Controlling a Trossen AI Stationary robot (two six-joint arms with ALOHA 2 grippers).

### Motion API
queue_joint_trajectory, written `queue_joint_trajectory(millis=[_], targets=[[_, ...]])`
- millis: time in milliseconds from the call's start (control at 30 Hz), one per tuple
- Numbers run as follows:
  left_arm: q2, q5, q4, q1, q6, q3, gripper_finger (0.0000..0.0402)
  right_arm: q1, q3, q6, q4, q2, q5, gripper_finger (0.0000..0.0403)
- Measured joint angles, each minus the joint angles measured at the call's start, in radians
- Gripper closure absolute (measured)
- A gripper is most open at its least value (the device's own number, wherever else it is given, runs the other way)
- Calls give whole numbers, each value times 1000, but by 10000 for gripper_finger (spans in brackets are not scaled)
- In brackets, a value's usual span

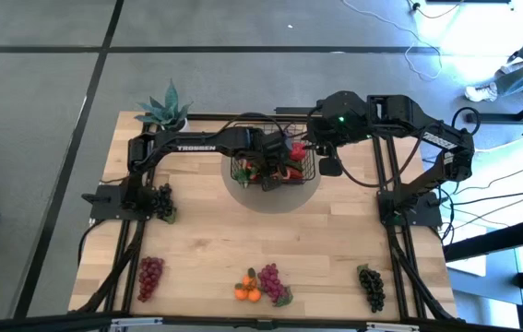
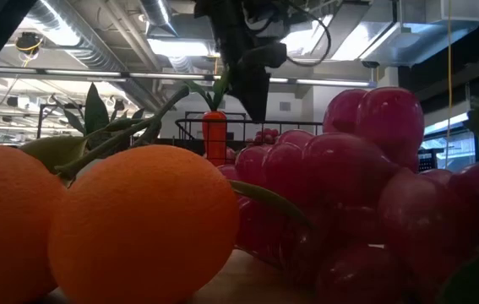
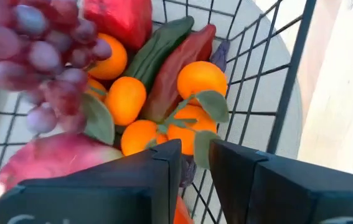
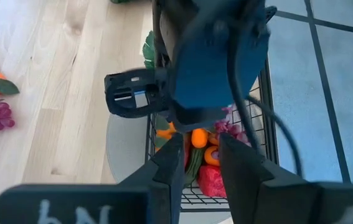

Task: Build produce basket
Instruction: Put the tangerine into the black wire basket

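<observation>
Left end effector [image 3: 192, 163] hangs over the wire basket [image 1: 309, 167] at the desk's [image 1: 206, 240] far middle, fingers narrowly parted and empty above oranges [image 3: 192, 93]. Loose grapes [image 1: 272, 282] near the front edge look light and knobbly, likely best pinched across the bunch. Right end effector [image 4: 198, 163] hovers alongside, narrowly apart, empty.

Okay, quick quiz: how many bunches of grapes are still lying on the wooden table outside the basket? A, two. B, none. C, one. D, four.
D: the high view shows a dark bunch at the left edge, a red bunch at front left, a purple bunch beside the oranges, and a dark bunch at front right, all outside the basket.
</observation>
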State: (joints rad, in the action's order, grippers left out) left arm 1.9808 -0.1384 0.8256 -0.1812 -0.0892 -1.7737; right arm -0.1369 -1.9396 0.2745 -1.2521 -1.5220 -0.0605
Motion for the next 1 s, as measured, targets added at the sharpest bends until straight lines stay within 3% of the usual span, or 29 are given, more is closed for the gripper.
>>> queue_joint_trajectory(millis=[267, 533, 767, 1000], targets=[[-116, -86, 23, 25, -13, -31, 334, 9, -1, -5, 4, 50, 1, 315], [-265, -91, 86, 76, -44, -31, 334, 40, -1, -6, -10, 78, 22, 315], [-364, -80, 225, 165, -150, -32, 335, 144, -1, -21, -42, 73, 175, 315], [-437, -80, 308, 281, -282, -32, 335, 280, -1, -109, -5, 35, 186, 315]])
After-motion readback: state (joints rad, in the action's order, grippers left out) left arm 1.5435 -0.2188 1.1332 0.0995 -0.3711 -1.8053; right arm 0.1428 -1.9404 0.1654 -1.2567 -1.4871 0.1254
